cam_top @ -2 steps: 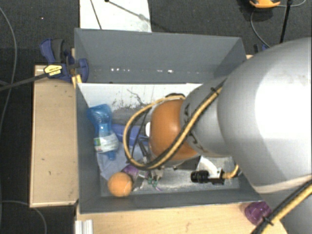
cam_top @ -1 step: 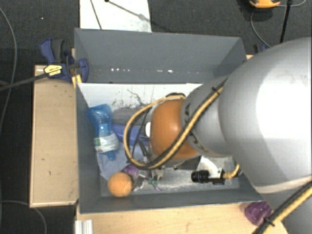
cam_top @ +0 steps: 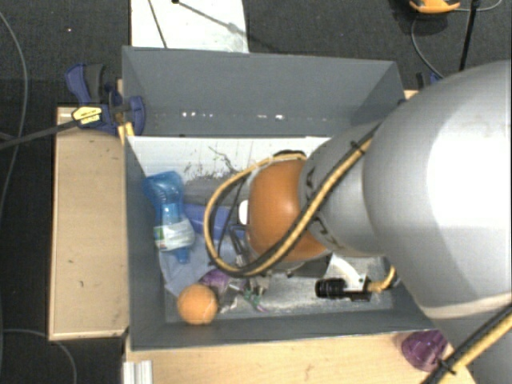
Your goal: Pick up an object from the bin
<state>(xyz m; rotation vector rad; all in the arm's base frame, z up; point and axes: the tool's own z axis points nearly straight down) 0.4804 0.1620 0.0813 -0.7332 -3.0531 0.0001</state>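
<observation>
Orange and round, a small ball [cam_top: 197, 304] lies by the bin's [cam_top: 240, 333] near wall at the front-left, with a purple scrap [cam_top: 214, 278] just beside it. These two lie nearest the tool end. A black pen-like cylinder [cam_top: 342, 289] lies further right. Above them the arm's orange-covered wrist [cam_top: 276, 214] hangs low in the bin; whether its grip is released or clenched cannot be told. A blue spray bottle [cam_top: 168, 214] lies beyond, along the left wall. I judge this the reach-down step — next, settle on ball or scrap, close firmly, and lift straight up.
</observation>
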